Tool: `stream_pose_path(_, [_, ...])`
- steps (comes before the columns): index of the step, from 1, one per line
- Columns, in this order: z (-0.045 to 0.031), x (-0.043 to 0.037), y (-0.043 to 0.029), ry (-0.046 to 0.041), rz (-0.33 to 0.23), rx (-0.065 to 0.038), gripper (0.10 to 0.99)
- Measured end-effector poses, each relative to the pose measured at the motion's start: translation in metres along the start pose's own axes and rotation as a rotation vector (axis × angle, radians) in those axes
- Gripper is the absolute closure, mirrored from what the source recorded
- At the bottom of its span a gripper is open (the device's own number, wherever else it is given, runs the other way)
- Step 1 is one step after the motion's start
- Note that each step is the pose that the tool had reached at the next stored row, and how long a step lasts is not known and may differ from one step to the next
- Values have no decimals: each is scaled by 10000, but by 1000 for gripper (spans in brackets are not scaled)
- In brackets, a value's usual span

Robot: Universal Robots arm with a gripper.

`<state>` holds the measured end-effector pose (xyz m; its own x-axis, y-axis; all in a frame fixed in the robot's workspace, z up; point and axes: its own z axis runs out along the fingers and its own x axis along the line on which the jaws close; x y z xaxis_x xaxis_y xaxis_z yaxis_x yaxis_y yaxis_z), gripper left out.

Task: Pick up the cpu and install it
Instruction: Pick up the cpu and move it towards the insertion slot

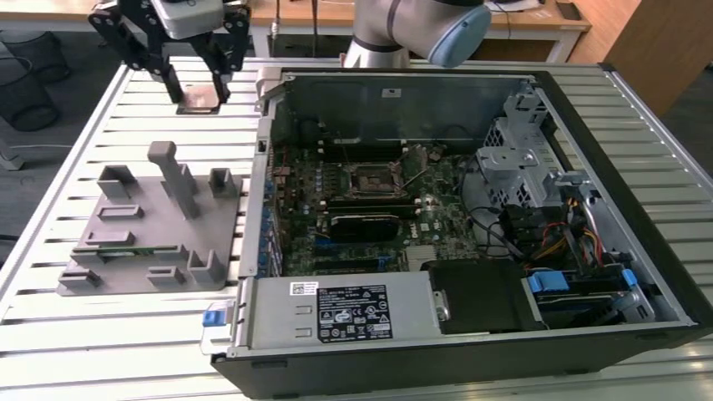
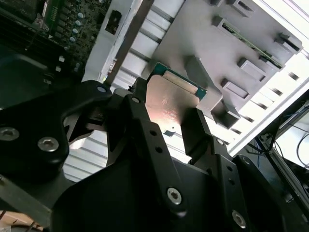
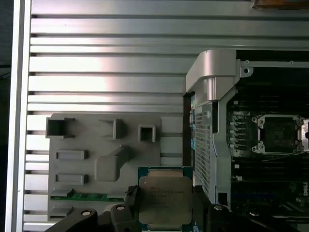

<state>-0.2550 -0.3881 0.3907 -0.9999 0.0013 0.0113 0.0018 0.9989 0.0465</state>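
Observation:
My gripper [image 1: 199,102] hangs high over the slatted table at the exterior view's upper left, shut on the cpu [image 1: 200,99], a small flat square chip with a silvery top. Both wrist views show the cpu [image 3: 165,201] [image 2: 170,101] clamped between the black fingers [image 2: 195,130], its green edge showing. The dark square socket [image 1: 369,178] [image 3: 280,133] sits open on the motherboard inside the computer case, to the exterior view's right of my gripper. The grey fixture [image 1: 156,225] [image 3: 104,159] with upright posts lies on the table below my gripper.
The open computer case [image 1: 468,217] takes up the table's right part, with a metal side wall [image 3: 212,77], a drive cage [image 1: 523,159] and cables [image 1: 568,242]. A thin green strip [image 1: 128,248] lies in the fixture. The arm's base [image 1: 412,29] stands behind the case.

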Motion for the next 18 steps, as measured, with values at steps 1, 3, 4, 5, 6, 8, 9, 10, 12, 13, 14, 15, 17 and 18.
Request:
stream_pose_path(1, [1,-44,0,0,1,0,553])
stream_pose_path(3, [1,-134,1,1,2,0,553])
stream_pose_path(4, [2,-180,0,1,1,0,553])
stream_pose_path(5, [3,-225,0,0,-1,0,553])
stream_pose_path(6, [3,-269,1,1,0,0,553])
stream_pose_path(8, [3,-362,1,2,1,1,553])
stream_pose_path(9, [4,-409,1,0,0,-1,553])
stream_pose_path(10, [5,-453,1,0,1,-1,553])
stream_pose_path(12, [5,-542,2,0,1,-1,553])
stream_pose_path(13, [5,-587,2,2,1,0,553])
stream_pose_path(14, [5,-636,3,1,0,0,553])
stream_pose_path(15, [6,-681,4,0,1,-1,553])
stream_pose_path(17, [7,-771,7,0,0,-2,553])
stream_pose_path(18, [8,-811,12,1,0,-2,553])
